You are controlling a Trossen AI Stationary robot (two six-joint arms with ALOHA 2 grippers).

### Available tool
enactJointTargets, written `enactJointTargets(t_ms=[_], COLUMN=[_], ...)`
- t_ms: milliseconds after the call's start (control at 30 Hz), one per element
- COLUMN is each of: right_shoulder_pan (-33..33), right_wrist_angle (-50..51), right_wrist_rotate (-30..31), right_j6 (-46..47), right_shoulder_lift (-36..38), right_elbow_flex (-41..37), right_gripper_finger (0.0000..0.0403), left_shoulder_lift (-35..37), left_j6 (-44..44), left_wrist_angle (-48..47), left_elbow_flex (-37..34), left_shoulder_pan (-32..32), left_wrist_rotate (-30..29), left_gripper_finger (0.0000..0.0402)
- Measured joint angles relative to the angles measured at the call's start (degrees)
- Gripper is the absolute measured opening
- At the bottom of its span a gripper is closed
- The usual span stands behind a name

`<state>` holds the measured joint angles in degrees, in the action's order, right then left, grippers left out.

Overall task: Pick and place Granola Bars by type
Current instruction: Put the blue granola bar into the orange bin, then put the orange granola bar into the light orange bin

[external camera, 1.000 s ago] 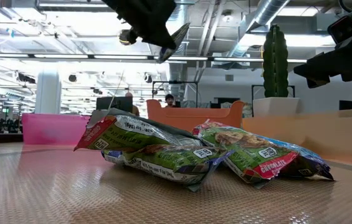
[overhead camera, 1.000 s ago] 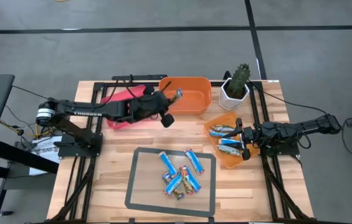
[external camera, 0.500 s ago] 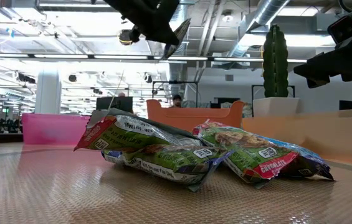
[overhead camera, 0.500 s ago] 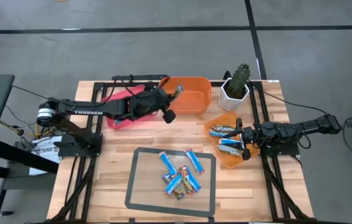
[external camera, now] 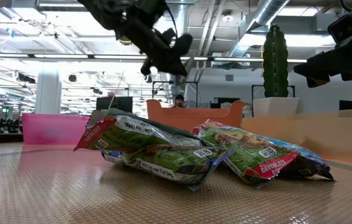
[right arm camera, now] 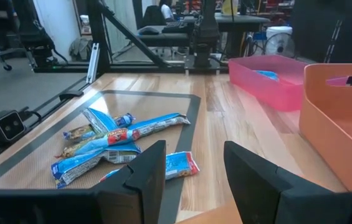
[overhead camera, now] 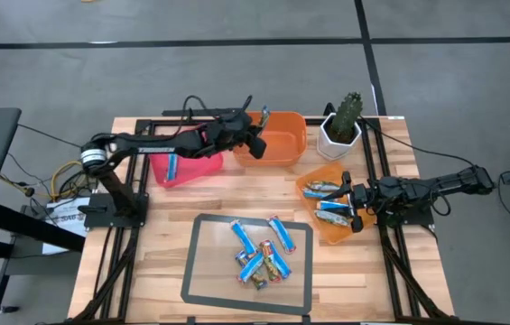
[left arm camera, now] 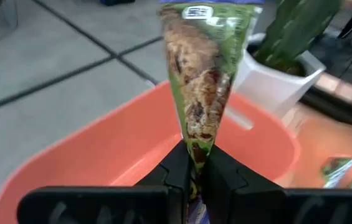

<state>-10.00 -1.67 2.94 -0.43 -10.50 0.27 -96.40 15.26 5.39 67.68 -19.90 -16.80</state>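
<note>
Currently: left gripper (left arm camera: 194, 163) jaws pinched shut on green-wrapped granola bar (left arm camera: 202, 68), hung above orange plastic bin (overhead camera: 279, 144). Right gripper (right arm camera: 191, 171) idle, jaws parted, empty, over right tray. Risk: thin end-grip, could slip out or drop onto the rim.

From here I can read "CHOCOLATE" on the green wrapper (external camera: 260, 158) at the right of the near pile. Small white labels on the other bars (external camera: 157, 152) are too small to read. Nothing else legible.
</note>
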Motion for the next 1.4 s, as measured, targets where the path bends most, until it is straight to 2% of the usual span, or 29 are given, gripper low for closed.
enactJointTargets(t_ms=[300,433,667,1133,1400], right_shoulder_pan=[0.0,0.0,0.0,0.0,0.0], right_wrist_angle=[0.0,0.0,0.0,0.0,0.0], right_wrist_rotate=[0.0,0.0,0.0,0.0,0.1], right_j6=[0.0,0.0,0.0,0.0,0.0], right_shoulder_lift=[0.0,0.0,0.0,0.0,0.0], right_elbow_flex=[0.0,0.0,0.0,0.0,0.0], right_gripper_finger=[0.0154,0.0154,0.0154,0.0154,0.0154], left_shoulder_lift=[-7.3,-7.9,-7.9,-7.9,-7.9], left_j6=[8.3,9.4,8.6,8.7,7.5], left_wrist_angle=[-0.5,-0.9,-2.0,-4.3,-3.8], left_elbow_flex=[2.1,2.1,2.1,2.1,2.1], left_shoulder_pan=[-3.1,-4.1,-4.2,-4.6,-4.3], left_wrist_rotate=[2.3,3.8,2.9,0.9,1.3], left_gripper_finger=[0.0022,0.0022,0.0023,0.0105,0.0118])
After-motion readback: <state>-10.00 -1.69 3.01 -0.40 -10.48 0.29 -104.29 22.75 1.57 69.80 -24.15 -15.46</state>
